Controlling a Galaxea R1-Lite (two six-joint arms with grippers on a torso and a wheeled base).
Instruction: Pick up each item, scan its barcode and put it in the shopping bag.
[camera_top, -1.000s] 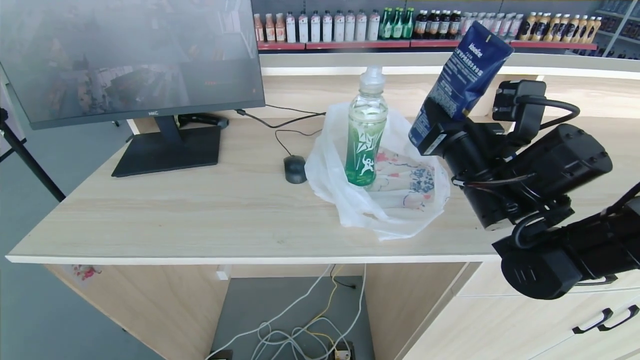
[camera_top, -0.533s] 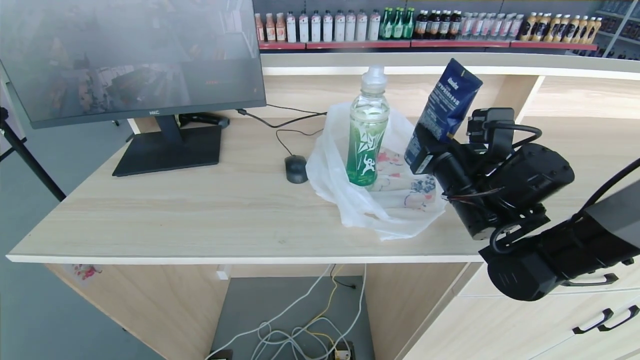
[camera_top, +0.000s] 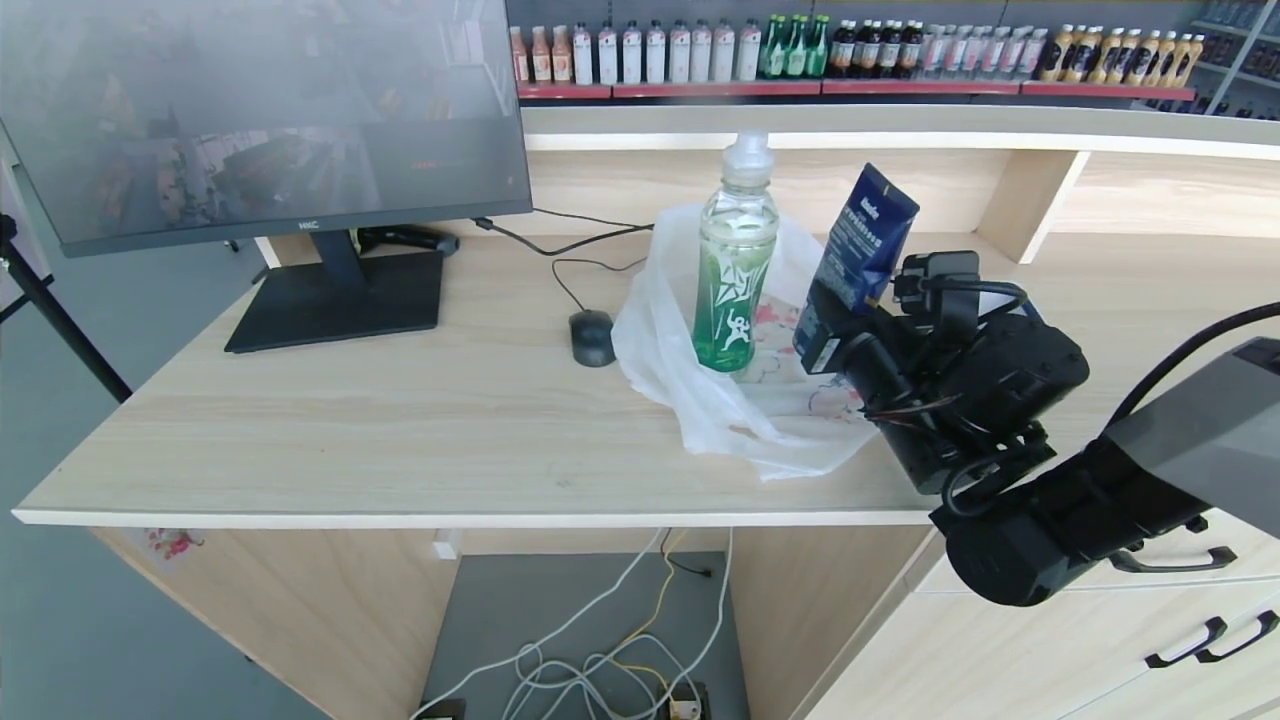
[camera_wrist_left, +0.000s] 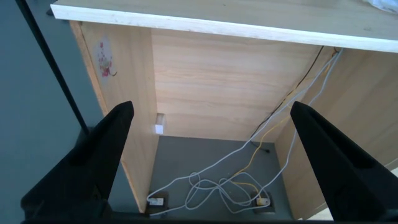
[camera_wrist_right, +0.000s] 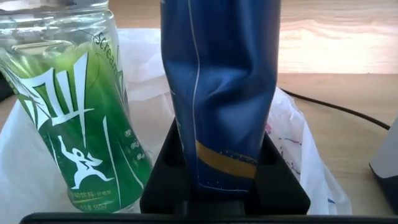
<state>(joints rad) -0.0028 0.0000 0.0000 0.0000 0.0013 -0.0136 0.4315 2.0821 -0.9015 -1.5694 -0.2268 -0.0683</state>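
My right gripper (camera_top: 825, 325) is shut on a dark blue pouch (camera_top: 862, 238), held upright just above the right side of the white shopping bag (camera_top: 700, 400). A green drink bottle (camera_top: 735, 262) stands upright on the bag, close to the left of the pouch. In the right wrist view the blue pouch (camera_wrist_right: 221, 93) sits clamped between the black fingers (camera_wrist_right: 163, 163), with the green bottle (camera_wrist_right: 71, 109) beside it and the white bag (camera_wrist_right: 311, 174) beneath. My left gripper (camera_wrist_left: 211, 162) hangs open below the table's edge, facing the space under the desk.
A monitor (camera_top: 260, 110) on its stand occupies the table's back left. A black mouse (camera_top: 591, 337) with its cable lies left of the bag. A raised counter ledge (camera_top: 900, 125) runs behind. Drawers (camera_top: 1190, 640) sit under the table at right; cables (camera_top: 600, 660) lie on the floor.
My right arm has lowered and moved left with the blue pouch, bringing it from high above the counter down close beside the bottle over the bag.
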